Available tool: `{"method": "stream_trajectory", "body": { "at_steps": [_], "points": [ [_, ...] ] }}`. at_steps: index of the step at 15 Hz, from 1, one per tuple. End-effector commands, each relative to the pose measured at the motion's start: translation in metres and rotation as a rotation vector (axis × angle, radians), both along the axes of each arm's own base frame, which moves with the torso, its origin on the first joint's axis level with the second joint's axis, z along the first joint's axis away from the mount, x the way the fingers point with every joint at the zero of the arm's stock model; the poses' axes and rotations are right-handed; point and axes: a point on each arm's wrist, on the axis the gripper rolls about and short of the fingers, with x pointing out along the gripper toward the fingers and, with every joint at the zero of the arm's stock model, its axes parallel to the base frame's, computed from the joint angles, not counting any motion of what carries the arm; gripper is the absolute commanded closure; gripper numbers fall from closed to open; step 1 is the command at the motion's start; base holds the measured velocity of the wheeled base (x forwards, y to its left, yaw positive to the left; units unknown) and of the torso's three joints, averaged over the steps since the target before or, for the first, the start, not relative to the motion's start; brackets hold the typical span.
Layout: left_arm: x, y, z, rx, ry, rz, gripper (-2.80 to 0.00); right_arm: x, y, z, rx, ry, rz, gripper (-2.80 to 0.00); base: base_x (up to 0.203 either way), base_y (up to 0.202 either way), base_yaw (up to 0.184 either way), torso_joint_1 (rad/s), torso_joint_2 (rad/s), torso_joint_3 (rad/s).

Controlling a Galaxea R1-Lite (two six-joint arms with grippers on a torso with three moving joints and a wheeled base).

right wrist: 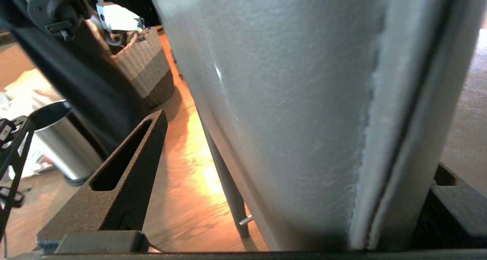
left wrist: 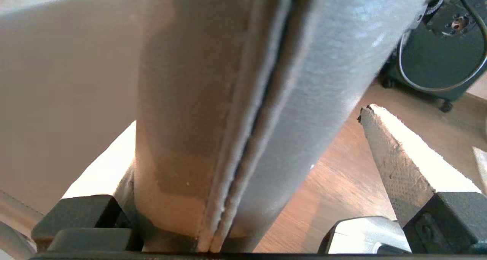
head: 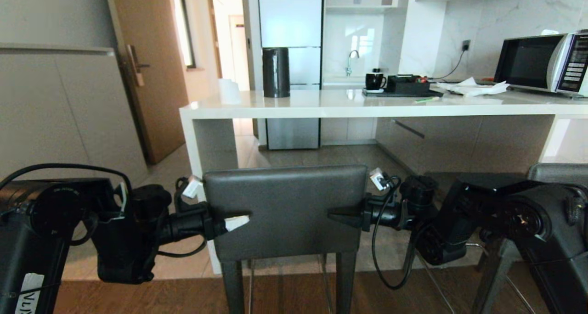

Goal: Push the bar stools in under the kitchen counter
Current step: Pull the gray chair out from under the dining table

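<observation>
The nearer bar stool (head: 285, 208) stands in front of the kitchen counter (head: 367, 106), its dark grey backrest facing me below the counter's left end. My left gripper (head: 229, 221) straddles the backrest's left edge, open, with a gap between the pale finger (left wrist: 395, 165) and the leather (left wrist: 304, 81). My right gripper (head: 344, 215) straddles the right edge, also open; its dark finger (right wrist: 125, 176) stands off the backrest (right wrist: 289, 111). A second bar stool (head: 560, 171) shows at the far right, mostly hidden behind my right arm.
The counter's white end panel (head: 202, 144) stands just left of the nearer stool. On the counter are a black cylinder (head: 276, 72), a tray with a mug (head: 395, 86) and a microwave (head: 542, 61). A wicker basket (right wrist: 142, 66) and a metal bin (right wrist: 64, 142) sit on the wooden floor behind.
</observation>
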Motion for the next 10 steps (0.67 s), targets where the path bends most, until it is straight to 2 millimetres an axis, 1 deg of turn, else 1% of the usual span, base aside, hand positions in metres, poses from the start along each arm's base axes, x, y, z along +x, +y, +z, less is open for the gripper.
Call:
{"method": "stream_trajectory", "body": {
  "at_steps": [1,8,9,10],
  "points": [
    [-0.0008,-0.0013,0.0008,-0.002,-0.004,-0.009,-2.8,-0.002,-0.0002,0.0047,0.005,-0.015,0.007,-2.8,-0.193,0.0,0.0,-0.002,0.01,0.003],
    [-0.0035,-0.0045,0.0,0.005,-0.006,-0.013,-2.8,-0.0067,-0.0026,0.0028,0.005,-0.013,0.005,-2.8,-0.191,0.0,-0.002,0.001,0.0,0.002],
    [-0.0032,-0.0057,0.0002,0.006,-0.008,-0.007,-2.8,-0.0064,-0.004,0.0026,0.005,-0.013,0.001,-2.8,-0.092,0.0,0.0,-0.008,0.0,0.004],
    [-0.003,-0.0069,0.0005,0.006,-0.01,-0.007,-2.8,-0.0062,-0.0047,0.0033,0.005,-0.014,-0.001,-2.8,0.0,0.0,0.0,0.0,0.0,0.0]
  ]
}}
